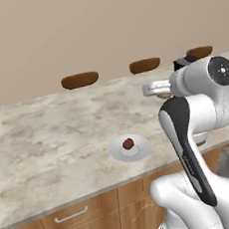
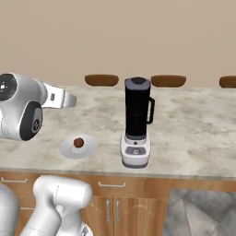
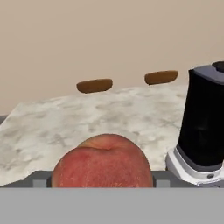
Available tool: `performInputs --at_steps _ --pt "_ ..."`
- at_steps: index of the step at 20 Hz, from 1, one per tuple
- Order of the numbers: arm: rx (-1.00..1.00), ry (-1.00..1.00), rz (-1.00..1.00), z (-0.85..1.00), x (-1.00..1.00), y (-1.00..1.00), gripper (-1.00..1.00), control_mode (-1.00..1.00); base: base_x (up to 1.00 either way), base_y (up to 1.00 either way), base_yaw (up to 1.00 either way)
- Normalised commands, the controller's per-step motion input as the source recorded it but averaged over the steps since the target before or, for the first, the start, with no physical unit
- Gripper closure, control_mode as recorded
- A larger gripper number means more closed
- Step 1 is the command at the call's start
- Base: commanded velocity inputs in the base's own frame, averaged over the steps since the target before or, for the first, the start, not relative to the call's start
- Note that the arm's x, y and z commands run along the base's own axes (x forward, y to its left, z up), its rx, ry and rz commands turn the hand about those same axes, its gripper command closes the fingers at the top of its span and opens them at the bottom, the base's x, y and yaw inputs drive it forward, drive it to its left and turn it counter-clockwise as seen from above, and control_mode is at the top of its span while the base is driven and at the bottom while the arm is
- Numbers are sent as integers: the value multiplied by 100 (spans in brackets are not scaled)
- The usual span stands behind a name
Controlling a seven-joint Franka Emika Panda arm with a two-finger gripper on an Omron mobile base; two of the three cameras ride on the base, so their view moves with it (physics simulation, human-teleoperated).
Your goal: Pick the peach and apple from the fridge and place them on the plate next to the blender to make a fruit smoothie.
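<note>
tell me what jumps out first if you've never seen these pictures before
In the hand view a big orange-pink peach sits right at the camera, held between the gripper's fingers. Next comes the tall black blender standing on the marble counter. Left of it in the right base view is a small white plate with the dark red apple already on it.

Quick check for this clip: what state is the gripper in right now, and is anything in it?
Gripper: closed on the round orange-pink peach, held above the marbled countertop.
</note>
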Motion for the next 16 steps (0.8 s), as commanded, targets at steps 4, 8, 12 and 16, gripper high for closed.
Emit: performInputs --at_steps 4,8,12,16 --pt "0 29 0 -11 4 0 100 -100 4 0 0" --pt "2 64 5 -56 24 -1 100 -100 0 0 0" --pt "0 31 8 -87 9 0 100 -100 0 0 0" --pt "-2 1 10 -100 5 0 100 -100 0 0 0"
